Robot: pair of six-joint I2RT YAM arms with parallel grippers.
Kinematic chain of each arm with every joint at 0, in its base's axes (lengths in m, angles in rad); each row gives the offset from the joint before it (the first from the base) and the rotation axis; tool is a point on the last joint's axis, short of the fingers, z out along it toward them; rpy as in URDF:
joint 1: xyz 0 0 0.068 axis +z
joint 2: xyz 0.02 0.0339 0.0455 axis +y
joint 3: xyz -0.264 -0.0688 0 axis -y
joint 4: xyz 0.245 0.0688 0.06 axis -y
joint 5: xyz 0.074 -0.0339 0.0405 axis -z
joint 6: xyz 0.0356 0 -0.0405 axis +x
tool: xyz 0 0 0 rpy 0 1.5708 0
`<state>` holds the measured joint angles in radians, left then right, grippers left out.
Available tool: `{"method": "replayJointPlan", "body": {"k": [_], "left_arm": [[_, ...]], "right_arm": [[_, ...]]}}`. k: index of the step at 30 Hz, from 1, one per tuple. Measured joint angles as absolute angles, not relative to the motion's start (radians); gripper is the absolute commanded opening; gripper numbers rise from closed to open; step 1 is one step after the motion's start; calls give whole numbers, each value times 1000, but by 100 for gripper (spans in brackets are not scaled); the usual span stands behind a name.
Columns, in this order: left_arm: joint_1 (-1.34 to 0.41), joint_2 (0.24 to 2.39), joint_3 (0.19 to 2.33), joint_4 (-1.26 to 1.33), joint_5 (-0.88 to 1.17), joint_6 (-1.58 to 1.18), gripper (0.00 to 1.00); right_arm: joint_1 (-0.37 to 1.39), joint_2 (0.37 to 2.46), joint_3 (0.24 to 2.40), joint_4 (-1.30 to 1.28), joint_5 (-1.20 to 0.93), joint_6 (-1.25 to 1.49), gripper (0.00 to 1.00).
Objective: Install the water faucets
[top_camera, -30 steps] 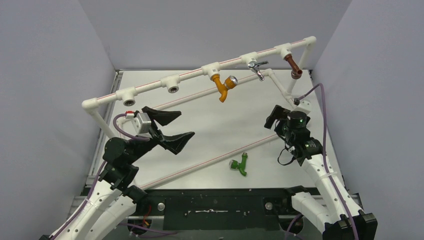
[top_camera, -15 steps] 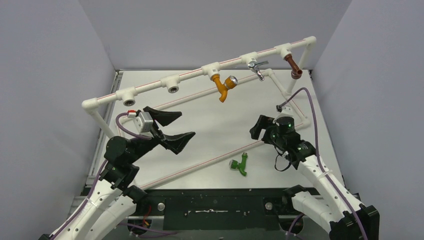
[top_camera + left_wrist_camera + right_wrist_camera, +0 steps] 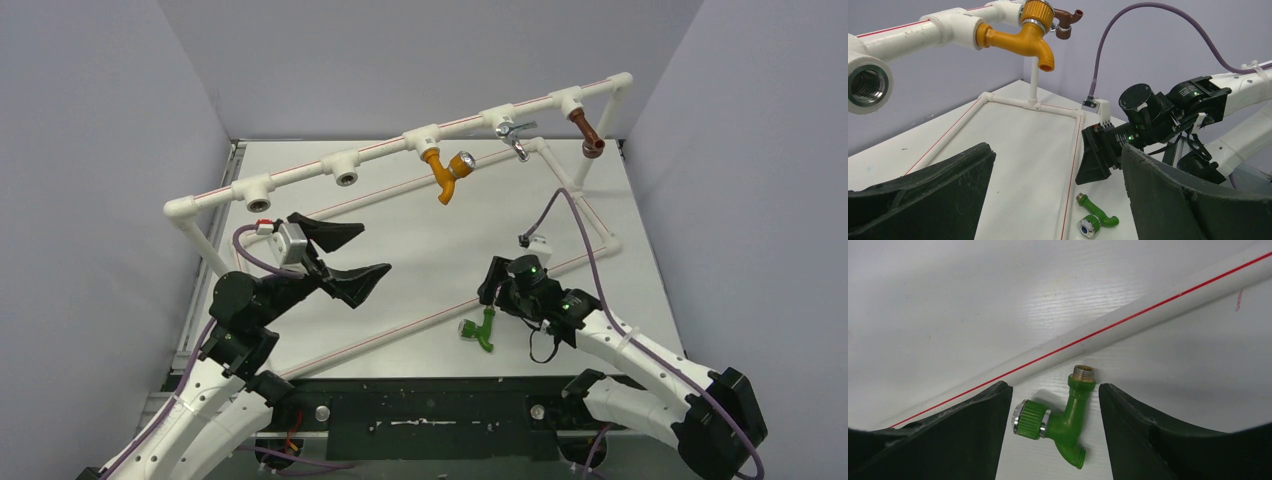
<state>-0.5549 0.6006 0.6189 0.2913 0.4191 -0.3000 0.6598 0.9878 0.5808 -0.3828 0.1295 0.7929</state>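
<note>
Spread wide, the right gripper (image 3: 1054,386) had swung within the last second from the far right of the white table (image 3: 420,240), beside the upright of the white plastic pipe frame (image 3: 300,172), leftward and nearer to the near middle. There it hung over the small bright green plastic tap with a bent spout and silver-faced knob (image 3: 1064,421). The tap had not moved. It lay flat on the table, just on the near side of the low white pipe with the red stripe (image 3: 1148,307), its brass threaded end pointing far toward that pipe and its knob to the left. In the right wrist view one dark finger stood on either side of the tap, and neither touched it. How high the tips sat above the table was hard to judge, perhaps only a little. The left gripper (image 3: 375,248) had kept its place at the left, raised, also spread and holding nothing, below the two empty sockets (image 3: 258,203) on the upper rail. An orange plastic tap (image 3: 445,172), a chrome tap (image 3: 513,135) and a brown tap (image 3: 588,135) already hung farther right on that rail. By my reading the approach was finished and the pick came next, so the fingers needed to drop and close on the tap's body before it could be carried to an empty socket.
</note>
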Motion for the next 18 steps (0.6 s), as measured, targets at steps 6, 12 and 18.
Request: {"method": "replayJointPlan", "body": {"k": [6, 12, 18], "left_arm": [[-557, 599, 619, 292, 419, -303, 97], [-562, 599, 619, 292, 419, -311, 97], [-562, 596, 619, 293, 419, -313, 97]], "right_arm": [[731, 1058, 564, -384, 186, 889, 58], [798, 1123, 552, -397, 239, 971, 55], [828, 1175, 551, -400, 270, 1022, 51]]}}
